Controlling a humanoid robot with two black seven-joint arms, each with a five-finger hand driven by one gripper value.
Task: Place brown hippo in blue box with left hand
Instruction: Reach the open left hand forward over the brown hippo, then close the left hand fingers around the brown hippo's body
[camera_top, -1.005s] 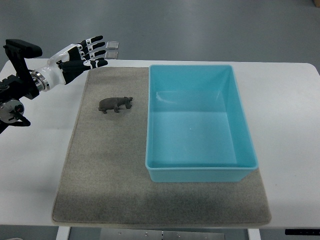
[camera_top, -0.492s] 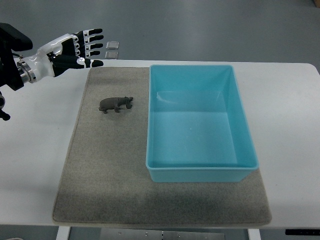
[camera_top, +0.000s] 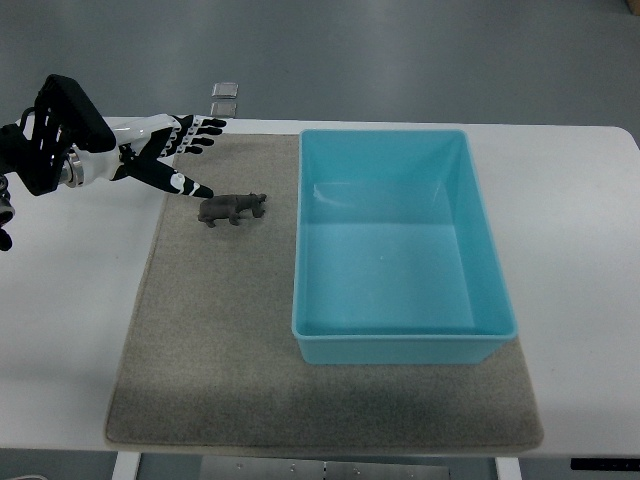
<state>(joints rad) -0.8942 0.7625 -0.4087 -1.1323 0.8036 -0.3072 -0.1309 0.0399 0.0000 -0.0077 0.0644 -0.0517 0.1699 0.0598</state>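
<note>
A small brown hippo (camera_top: 231, 208) stands on the grey mat (camera_top: 220, 340), just left of the blue box (camera_top: 400, 335). The box is open and holds nothing. My left hand (camera_top: 190, 155) reaches in from the left edge, black and white, fingers spread and holding nothing. Its thumb tip (camera_top: 203, 191) is right beside the hippo's rear end, while the other fingertips (camera_top: 212, 126) point over the mat's far left corner. The right arm does not show.
The mat lies on a white table (camera_top: 580, 250) and the box sits on the mat's right half. Two small grey squares (camera_top: 225, 98) lie on the floor beyond the table's far edge.
My left hand has come down and toward the hippo, turning so the thumb points at it. The hippo and box have not moved.
</note>
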